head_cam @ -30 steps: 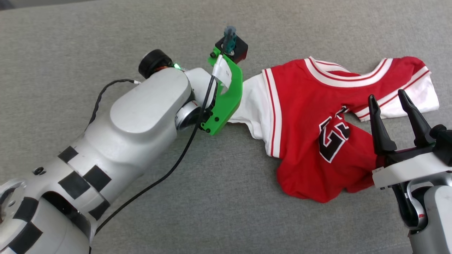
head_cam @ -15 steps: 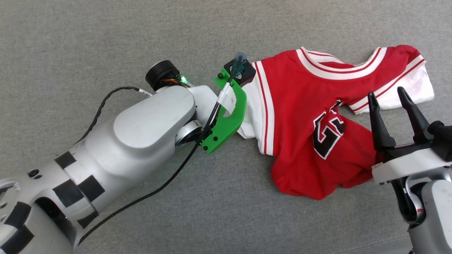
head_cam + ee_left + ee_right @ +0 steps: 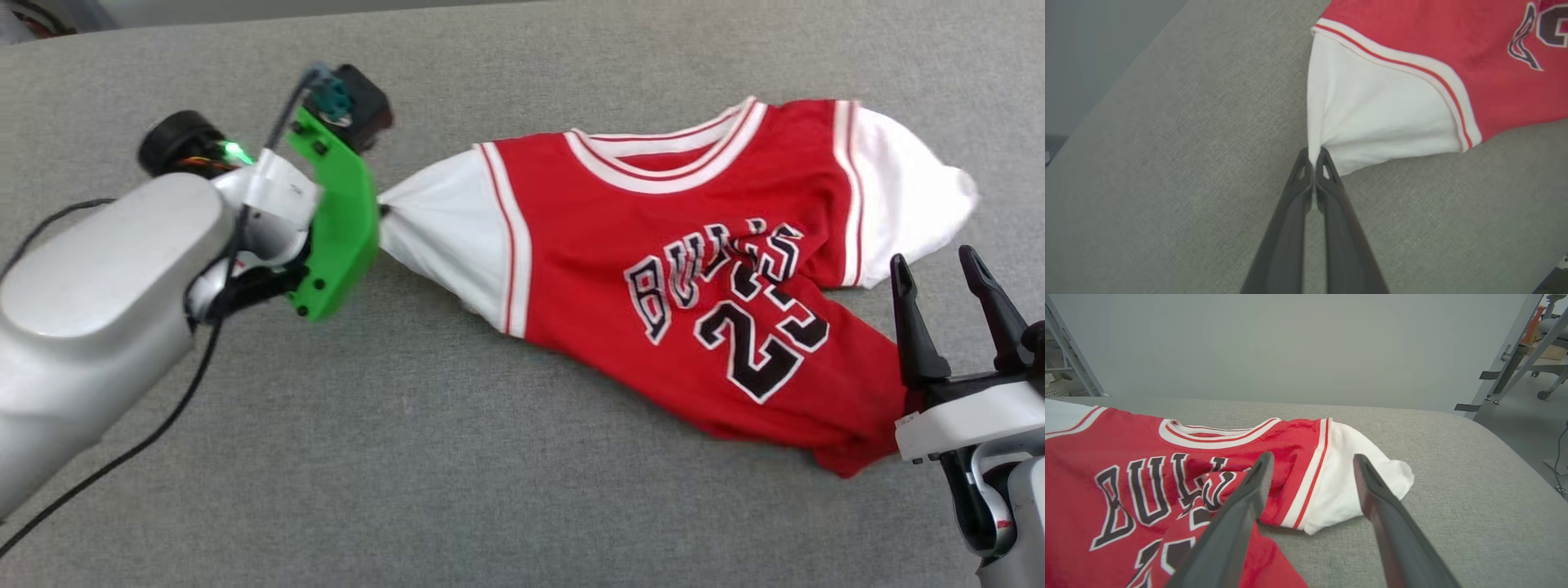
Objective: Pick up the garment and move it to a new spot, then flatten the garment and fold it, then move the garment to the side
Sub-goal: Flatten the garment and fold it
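While the left pincer [image 3: 1314,157] is clamped together on the bunched tip of one white sleeve [image 3: 1372,110], the red jersey-style garment [image 3: 678,212] with striped trim, black white-outlined lettering and the number 23 lies chest-up on the grey fabric-covered desk [image 3: 490,457]. The gripped sleeve is drawn to a taut point toward the robot's left. The right pincer [image 3: 933,258] has its dark fingers apart, holding nothing, beside the garment's other sleeve.
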`<state>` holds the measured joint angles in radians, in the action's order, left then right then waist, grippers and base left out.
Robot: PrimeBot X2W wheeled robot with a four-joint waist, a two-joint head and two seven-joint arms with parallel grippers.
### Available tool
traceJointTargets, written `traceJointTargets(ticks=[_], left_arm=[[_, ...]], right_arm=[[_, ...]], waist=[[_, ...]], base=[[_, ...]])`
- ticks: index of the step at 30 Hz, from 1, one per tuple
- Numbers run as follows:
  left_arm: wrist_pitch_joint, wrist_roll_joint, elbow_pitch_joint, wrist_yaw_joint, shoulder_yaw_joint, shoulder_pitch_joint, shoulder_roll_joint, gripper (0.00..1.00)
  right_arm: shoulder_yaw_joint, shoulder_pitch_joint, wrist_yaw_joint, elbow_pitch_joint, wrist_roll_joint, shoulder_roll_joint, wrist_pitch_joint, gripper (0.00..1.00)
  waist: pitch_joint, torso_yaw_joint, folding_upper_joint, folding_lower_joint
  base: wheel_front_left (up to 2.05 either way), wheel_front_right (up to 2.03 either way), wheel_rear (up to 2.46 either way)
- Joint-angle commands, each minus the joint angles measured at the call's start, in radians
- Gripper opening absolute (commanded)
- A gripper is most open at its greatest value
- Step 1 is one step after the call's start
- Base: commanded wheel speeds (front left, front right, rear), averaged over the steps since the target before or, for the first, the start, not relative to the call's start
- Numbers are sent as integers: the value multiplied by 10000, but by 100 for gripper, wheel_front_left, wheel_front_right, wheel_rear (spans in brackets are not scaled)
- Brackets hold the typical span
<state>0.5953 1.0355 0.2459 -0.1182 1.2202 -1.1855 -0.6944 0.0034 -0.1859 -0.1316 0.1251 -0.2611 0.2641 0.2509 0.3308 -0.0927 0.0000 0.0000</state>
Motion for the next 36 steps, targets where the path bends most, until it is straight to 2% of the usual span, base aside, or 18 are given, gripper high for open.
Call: traceJointTargets(ticks=[1, 6, 10, 15, 19, 20, 21, 22, 25, 28, 33, 36], left_arm=[[-48, 74, 62, 154, -127, 146, -265, 0], [-297, 30, 830, 530, -244, 449, -996, 0], [-715, 150, 1733, 736, -360, 810, -1204, 0], [-1287, 258, 2852, 827, -422, 1218, -1073, 0], [-1834, 371, 3711, 799, -482, 1498, -609, 0], [-2027, 345, 3917, 792, -485, 1543, -473, 14], [-2253, 286, 4056, 790, -489, 1566, -364, 36], [-2643, 187, 4195, 783, -509, 1599, -233, 100], [-3995, -114, 4415, 870, -661, 1658, 90, 100], [-5626, -426, 4414, 1154, -913, 1769, 315, 100], [-7920, -808, 3913, 2045, -1373, 2181, 454, 100], [-8400, -1007, 3328, 2612, -1641, 2529, 502, 100]], right_arm=[[-1, 15, 9, -74, 96, 58, 2, 100], [20, -68, 9, -206, 114, 126, -82, 100], [-87, -69, 9, -217, 131, 164, -164, 100], [-140, -115, 9, -259, 137, 196, -274, 100], [-171, -101, 9, -308, 123, 235, -400, 100], [-190, -88, 9, -336, 83, 242, -466, 100], [-218, -84, 9, -377, 32, 251, -501, 100], [-264, -77, 9, -444, -24, 284, -544, 100], [-452, -103, 9, -667, -175, 456, -676, 100], [-671, -239, 9, -997, -253, 801, -933, 100], [-967, -861, 9, -1636, -536, 1511, -1614, 100], [-937, -1396, 9, -1838, -906, 2004, -2269, 100]], waist=[[-216, 258, 0, 0], [-10, 207, 0, 0], [196, 92, 0, 0], [424, -59, 0, 0], [417, -86, 0, 0], [361, -63, 0, 0], [295, -34, 0, 0], [202, 7, 0, 0], [-139, 167, 0, 0], [-519, 375, 0, 0], [-934, 767, 0, 0], [-1020, 1032, 0, 0]], base=[[0, 0, 0], [0, 0, 0], [0, 0, 0], [0, 0, 0], [0, 0, 0], [0, 0, 0], [0, 0, 0], [0, 0, 0], [0, 0, 0], [0, 0, 0], [0, 0, 0], [0, 0, 0]])
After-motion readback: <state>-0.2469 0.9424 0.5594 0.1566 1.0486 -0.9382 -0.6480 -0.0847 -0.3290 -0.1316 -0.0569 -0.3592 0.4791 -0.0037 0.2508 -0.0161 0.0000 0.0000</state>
